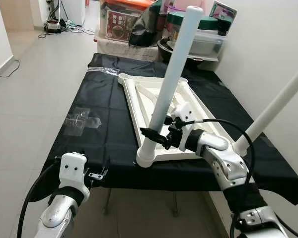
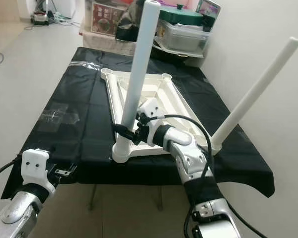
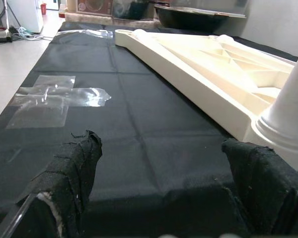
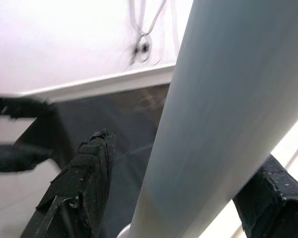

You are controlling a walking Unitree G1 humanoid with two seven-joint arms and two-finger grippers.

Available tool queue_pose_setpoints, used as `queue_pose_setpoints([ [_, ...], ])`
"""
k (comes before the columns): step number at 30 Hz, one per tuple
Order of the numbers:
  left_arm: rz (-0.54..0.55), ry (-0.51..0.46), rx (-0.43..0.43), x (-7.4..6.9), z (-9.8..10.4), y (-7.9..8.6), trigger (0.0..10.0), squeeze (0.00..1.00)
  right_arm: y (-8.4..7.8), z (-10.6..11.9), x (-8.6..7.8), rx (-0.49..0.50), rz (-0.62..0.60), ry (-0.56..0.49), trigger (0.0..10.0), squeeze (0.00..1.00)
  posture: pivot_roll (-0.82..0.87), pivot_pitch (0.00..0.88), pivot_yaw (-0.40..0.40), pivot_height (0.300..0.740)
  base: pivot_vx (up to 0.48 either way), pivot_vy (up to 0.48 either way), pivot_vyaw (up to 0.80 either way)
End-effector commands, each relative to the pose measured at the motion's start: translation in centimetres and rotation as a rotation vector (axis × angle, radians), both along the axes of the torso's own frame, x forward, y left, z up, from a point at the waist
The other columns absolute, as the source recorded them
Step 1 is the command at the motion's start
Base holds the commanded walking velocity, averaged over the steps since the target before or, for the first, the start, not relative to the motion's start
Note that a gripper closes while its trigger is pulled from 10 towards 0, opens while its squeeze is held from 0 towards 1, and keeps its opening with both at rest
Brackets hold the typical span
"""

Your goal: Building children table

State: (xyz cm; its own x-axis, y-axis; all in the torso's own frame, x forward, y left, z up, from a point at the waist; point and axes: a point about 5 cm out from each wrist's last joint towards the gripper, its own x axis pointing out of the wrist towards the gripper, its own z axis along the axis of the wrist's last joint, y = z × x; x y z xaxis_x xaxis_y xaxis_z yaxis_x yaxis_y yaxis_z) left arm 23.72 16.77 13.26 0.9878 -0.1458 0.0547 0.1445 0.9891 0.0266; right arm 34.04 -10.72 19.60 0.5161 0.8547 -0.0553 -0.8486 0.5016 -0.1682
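White leg [image 1: 169,84] stands socketed in the tabletop [image 1: 154,99]; right gripper [image 1: 156,135] open around it, likely seating it; left gripper [image 3: 164,193] open.

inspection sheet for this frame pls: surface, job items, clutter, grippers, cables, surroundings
Surface: black cloth over a table; clear tape stuck on its left part.
Job's things: white tabletop lying upside down; near-left leg and near-right leg standing in their corner sockets; another leg lying loose in the frame.
Clutter: nothing seen on the cloth.
Grippers: right gripper around the near-left leg low down, fingers either side; left gripper open, low over the cloth's near edge, holding nothing.
Cables: black cable looping off the right arm; wires on the far floor.
Surroundings: wall on the right; boxes and tubs beyond the table.
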Motion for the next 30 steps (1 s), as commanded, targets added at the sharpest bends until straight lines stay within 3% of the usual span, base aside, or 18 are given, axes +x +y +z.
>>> queue_pose_setpoints([
  [1,-0.006,0.008,0.003,0.1,-0.3,-0.3,10.0,0.00,1.5,-1.3,0.5,-0.057,0.068,0.034,10.0,0.00,0.18,0.000,-0.205,0.740,0.000,0.000,0.00],
  [7,-0.003,0.007,0.007,0.2,-0.3,-0.4,10.0,0.00,3.5,-1.2,2.7,-0.052,-0.001,0.053,10.0,0.00,0.21,0.000,-0.223,0.740,0.000,0.000,0.00],
  [8,-0.001,0.007,0.008,0.1,-0.3,-0.3,10.0,0.00,3.6,-1.0,3.0,-0.028,-0.022,0.055,8.6,0.00,0.21,0.000,-0.225,0.740,0.000,0.000,0.00],
  [9,0.001,0.007,0.008,0.1,-0.3,-0.3,10.0,0.00,3.5,-0.9,3.2,-0.009,-0.045,0.057,3.8,0.00,0.21,0.000,-0.225,0.740,0.000,0.000,0.00],
  [11,0.001,0.007,0.008,0.1,-0.3,-0.3,10.0,0.00,3.5,-0.9,3.2,-0.009,-0.045,0.057,3.8,0.00,0.21,0.000,-0.225,0.740,0.000,0.000,0.00],
  [12,0.002,0.008,0.009,0.0,-0.4,-0.4,10.0,0.00,2.9,-1.2,3.9,-0.003,-0.125,0.056,0.0,0.00,0.21,0.000,-0.225,0.740,0.000,0.000,0.00],
  [17,0.003,0.008,0.009,-0.1,-0.4,-0.4,10.0,0.00,2.1,-1.9,4.5,-0.031,-0.253,0.056,0.0,0.00,0.20,0.000,-0.222,0.740,0.000,0.000,0.00],
  [18,-0.001,0.012,0.009,-0.2,-0.5,-0.5,10.0,0.00,-0.6,-2.9,5.4,0.031,-0.625,0.143,0.0,0.00,0.19,0.000,-0.211,0.740,0.000,0.000,0.00],
  [19,-0.004,0.015,0.010,-0.2,-0.6,-0.6,10.0,0.00,-2.8,-4.1,5.5,0.060,-0.918,0.227,0.0,0.00,0.18,0.000,-0.208,0.740,0.000,0.000,0.00],
  [20,-0.006,0.018,0.011,-0.3,-0.7,-0.6,10.0,0.00,-4.6,-5.5,4.8,0.072,-1.147,0.303,0.0,0.00,0.18,0.000,-0.208,0.740,0.000,0.000,0.00],
  [21,-0.008,0.021,0.014,-0.3,-0.7,-0.6,10.0,0.00,-5.2,-6.6,3.5,0.077,-1.292,0.345,0.0,0.00,0.18,0.000,-0.201,0.740,0.000,0.000,0.00],
  [26,-0.008,0.025,0.018,-0.2,-0.8,-0.5,10.0,0.00,-5.4,-7.3,2.0,0.091,-1.379,0.356,0.0,0.00,0.18,0.000,-0.196,0.740,0.000,0.000,0.00],
  [28,-0.008,0.026,0.018,-0.2,-0.8,-0.4,10.0,0.00,-4.5,-7.2,1.1,0.111,-1.365,0.371,0.0,0.00,0.16,0.000,-0.179,0.740,0.000,0.000,0.00],
  [29,-0.011,0.029,0.019,-0.2,-0.9,-0.4,10.0,0.00,-3.4,-7.0,0.5,0.132,-1.295,0.408,7.9,0.00,0.15,0.000,-0.168,0.740,0.000,0.000,0.00],
  [30,-0.014,0.031,0.020,-0.2,-1.0,-0.4,10.0,0.00,-2.4,-6.4,0.3,0.183,-1.211,0.407,10.0,0.00,0.15,0.000,-0.164,0.740,0.000,0.000,0.00],
])
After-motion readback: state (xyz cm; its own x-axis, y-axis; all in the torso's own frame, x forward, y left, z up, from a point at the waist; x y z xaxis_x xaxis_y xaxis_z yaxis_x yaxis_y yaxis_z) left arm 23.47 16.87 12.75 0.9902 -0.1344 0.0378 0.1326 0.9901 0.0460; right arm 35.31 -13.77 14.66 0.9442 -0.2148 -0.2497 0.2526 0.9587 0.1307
